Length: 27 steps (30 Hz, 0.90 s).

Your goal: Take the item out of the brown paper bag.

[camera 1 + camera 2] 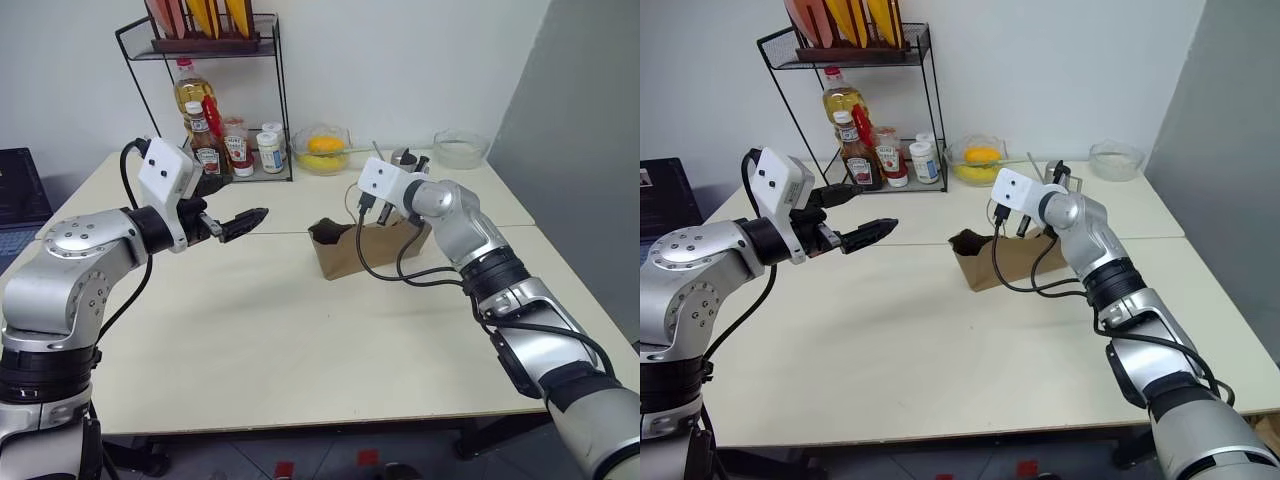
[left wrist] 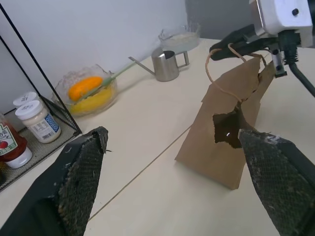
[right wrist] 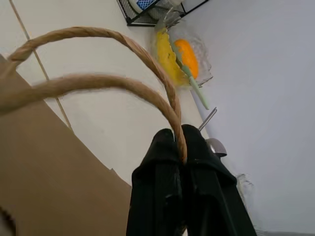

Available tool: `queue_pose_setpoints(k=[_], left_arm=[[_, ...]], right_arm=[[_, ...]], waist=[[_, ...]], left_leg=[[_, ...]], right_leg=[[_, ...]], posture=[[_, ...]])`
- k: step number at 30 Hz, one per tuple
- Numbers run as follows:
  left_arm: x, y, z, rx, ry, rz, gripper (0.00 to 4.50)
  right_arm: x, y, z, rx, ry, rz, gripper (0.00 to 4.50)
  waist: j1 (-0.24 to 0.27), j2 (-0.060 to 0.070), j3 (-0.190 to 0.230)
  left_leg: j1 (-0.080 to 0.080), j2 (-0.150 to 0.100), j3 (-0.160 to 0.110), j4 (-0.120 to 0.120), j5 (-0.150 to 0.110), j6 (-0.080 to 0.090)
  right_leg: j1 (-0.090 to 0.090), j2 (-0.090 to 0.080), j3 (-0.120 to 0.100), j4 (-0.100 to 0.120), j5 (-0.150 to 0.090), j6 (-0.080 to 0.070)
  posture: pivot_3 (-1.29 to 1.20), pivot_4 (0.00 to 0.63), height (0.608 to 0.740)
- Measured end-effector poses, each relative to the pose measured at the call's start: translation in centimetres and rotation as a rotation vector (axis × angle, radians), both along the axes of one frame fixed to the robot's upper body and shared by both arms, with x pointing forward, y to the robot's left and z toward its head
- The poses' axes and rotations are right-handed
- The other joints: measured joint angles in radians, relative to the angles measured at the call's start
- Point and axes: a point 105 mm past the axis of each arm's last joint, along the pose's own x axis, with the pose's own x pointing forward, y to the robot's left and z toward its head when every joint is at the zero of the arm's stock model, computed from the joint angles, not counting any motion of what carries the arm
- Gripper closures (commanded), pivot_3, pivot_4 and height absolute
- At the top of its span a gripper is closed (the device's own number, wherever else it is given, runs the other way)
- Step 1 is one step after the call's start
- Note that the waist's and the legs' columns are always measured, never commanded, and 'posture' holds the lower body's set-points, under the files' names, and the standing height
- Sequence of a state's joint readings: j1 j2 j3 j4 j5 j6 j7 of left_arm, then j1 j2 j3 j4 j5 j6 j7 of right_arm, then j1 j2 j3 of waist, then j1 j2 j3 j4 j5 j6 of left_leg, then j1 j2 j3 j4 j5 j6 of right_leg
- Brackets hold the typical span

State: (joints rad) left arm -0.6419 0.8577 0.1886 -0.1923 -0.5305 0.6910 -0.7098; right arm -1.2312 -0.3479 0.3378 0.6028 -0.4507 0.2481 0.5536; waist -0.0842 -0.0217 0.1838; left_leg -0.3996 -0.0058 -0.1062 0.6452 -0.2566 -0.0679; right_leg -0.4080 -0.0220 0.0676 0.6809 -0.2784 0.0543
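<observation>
Cord handles (image 3: 106,59) loop close in front of the right wrist camera, and the right gripper (image 3: 178,147) has its jaws pressed together on them, the two black fingers (image 3: 157,172) nipping the cords between their tips. From the head views the right gripper (image 1: 1055,178) sits above the far end of the bag (image 1: 1005,255), holding the handles up.

That bag rests on the pale surface (image 1: 280,340), about midway across it and toward the back, its mouth turned upward. A dark, ragged hole (image 2: 227,132) shows in its near face in the left wrist view. What is inside cannot be made out; the item is not visible, so its place cannot be told.

Well to the left of the bag, the left gripper (image 1: 232,222) hovers above the surface with its jaws spread wide, holding nothing and pointing toward the bag. Its textured fingers (image 2: 81,177) frame the bag from both sides without touching it.

Behind the bag stand a small metal jug (image 2: 165,65) and a glass bowl (image 1: 322,150) with yellow and orange fruit and a pale green utensil. Farther right is a second, clear bowl (image 1: 461,147). At the back left a black wire rack (image 1: 270,90) holds an oil bottle (image 1: 192,100), ketchup bottles (image 1: 208,140) and white-lidded jars (image 2: 37,118).
</observation>
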Motion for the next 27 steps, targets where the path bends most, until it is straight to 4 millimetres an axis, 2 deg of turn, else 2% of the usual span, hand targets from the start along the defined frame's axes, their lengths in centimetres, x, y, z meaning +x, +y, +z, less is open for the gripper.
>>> queue_pose_setpoints(k=[6, 8, 9, 10, 13, 15, 18, 22, 24, 27], left_arm=[[-0.1, 0.1, -0.3, 0.000, 0.005, 0.003, 0.00], [-0.1, 0.3, -0.5, -0.003, 0.010, 0.009, 0.00], [-0.2, 0.4, -0.6, -0.003, 0.012, 0.012, 0.00], [-0.2, 0.5, -0.7, -0.003, 0.016, 0.015, 0.00], [-0.3, 1.3, -1.6, -0.001, 0.042, 0.043, 0.00], [-0.2, 2.2, -2.3, 0.002, 0.065, 0.075, 0.00], [0.1, 2.8, -3.0, -0.002, 0.086, 0.088, 0.00], [0.5, 3.0, -2.9, 0.000, 0.078, 0.090, 0.00], [0.8, 2.9, -2.5, 0.006, 0.067, 0.088, 0.00], [0.8, 2.2, -1.7, 0.013, 0.044, 0.061, 0.00]], right_arm=[[-1.2, -0.1, 1.8, 0.004, -0.005, 0.057, 1.31], [-1.8, -0.6, 2.5, 0.014, -0.001, 0.079, 1.20], [-2.2, -1.0, 2.9, 0.023, 0.006, 0.094, 0.86], [-2.8, -1.4, 3.0, 0.022, 0.019, 0.113, 0.85], [-4.4, -3.1, 3.1, 0.064, 0.097, 0.144, 0.04], [-5.3, -4.5, 3.4, 0.142, 0.155, 0.142, 0.04], [-6.2, -5.1, 3.7, 0.218, 0.193, 0.153, 0.04], [-5.4, -6.0, 2.2, 0.240, 0.229, 0.110, 0.04], [-4.9, -5.2, 2.1, 0.277, 0.236, 0.118, 0.04], [-4.7, -2.3, 3.2, 0.303, 0.206, 0.181, 0.04]], waist=[[0.001, 0.000, 0.000], [0.002, 0.000, 0.000], [0.003, 0.000, 0.000], [0.004, 0.000, 0.000], [0.004, 0.000, 0.000], [0.004, 0.000, 0.000], [0.005, 0.000, 0.000], [0.004, 0.000, 0.000], [0.002, 0.000, 0.000], [-0.003, 0.000, 0.000]], left_leg=[[0.000, 0.000, 0.000, 0.000, 0.000, 0.000], [0.000, 0.000, 0.000, 0.000, 0.000, 0.000], [0.000, 0.000, 0.000, 0.000, 0.000, 0.000], [0.000, 0.000, -0.001, 0.000, 0.000, 0.000], [0.000, 0.000, -0.001, 0.000, 0.000, 0.000], [0.000, 0.000, -0.001, 0.000, 0.000, 0.001], [0.000, 0.001, -0.001, 0.000, 0.000, 0.001], [0.001, 0.000, 0.000, 0.000, 0.000, 0.001], [0.001, 0.000, 0.000, 0.000, 0.000, 0.001], [0.001, 0.001, 0.000, 0.000, 0.000, 0.001]], right_leg=[[0.000, 0.000, 0.000, 0.000, 0.000, 0.000], [0.000, 0.000, 0.000, 0.000, 0.000, 0.000], [0.001, 0.000, 0.000, 0.000, 0.000, 0.000], [0.001, 0.000, -0.001, -0.001, 0.000, 0.000], [0.001, 0.000, -0.001, -0.001, 0.000, 0.000], [0.001, 0.000, -0.001, -0.001, 0.000, 0.000], [0.002, 0.000, -0.002, 0.000, 0.000, 0.000], [0.002, 0.000, -0.002, 0.000, 0.000, 0.000], [0.002, 0.000, -0.001, 0.000, 0.000, 0.000], [0.001, 0.000, -0.001, 0.000, 0.000, 0.000]], posture=[[0.00, 0.150, 0.740], [0.00, 0.150, 0.740], [0.00, 0.150, 0.740], [0.00, 0.150, 0.740], [0.00, 0.150, 0.740], [0.00, 0.150, 0.740], [0.00, 0.150, 0.740], [0.00, 0.150, 0.740], [0.00, 0.150, 0.740], [0.00, 0.150, 0.740]])
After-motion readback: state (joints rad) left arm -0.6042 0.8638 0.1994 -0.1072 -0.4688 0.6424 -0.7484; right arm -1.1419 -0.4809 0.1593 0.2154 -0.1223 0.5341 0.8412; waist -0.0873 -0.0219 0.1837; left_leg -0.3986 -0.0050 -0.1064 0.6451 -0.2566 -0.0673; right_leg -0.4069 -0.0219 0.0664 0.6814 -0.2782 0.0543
